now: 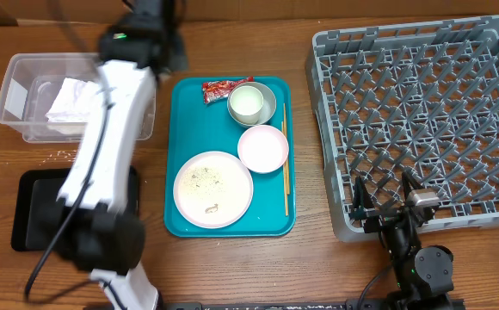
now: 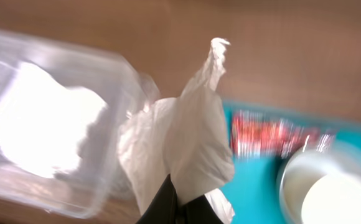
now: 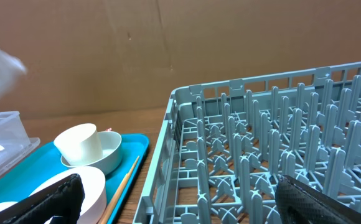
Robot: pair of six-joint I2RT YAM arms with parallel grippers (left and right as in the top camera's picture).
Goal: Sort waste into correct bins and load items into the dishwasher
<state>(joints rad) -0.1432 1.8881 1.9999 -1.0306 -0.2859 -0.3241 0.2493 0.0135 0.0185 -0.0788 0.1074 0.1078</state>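
My left gripper is shut on a crumpled white napkin, held between the clear tub and the teal tray. Another napkin lies inside the tub. On the tray rest the red-and-white wrapper, a white cup inside a metal bowl, a pink bowl and a plate with crumbs. My right gripper stands open at the front left corner of the grey rack, holding nothing.
The black tray lies front left, partly under my left arm. Chopsticks lie along the right edge of the teal tray. A few crumbs dot the table below the tub.
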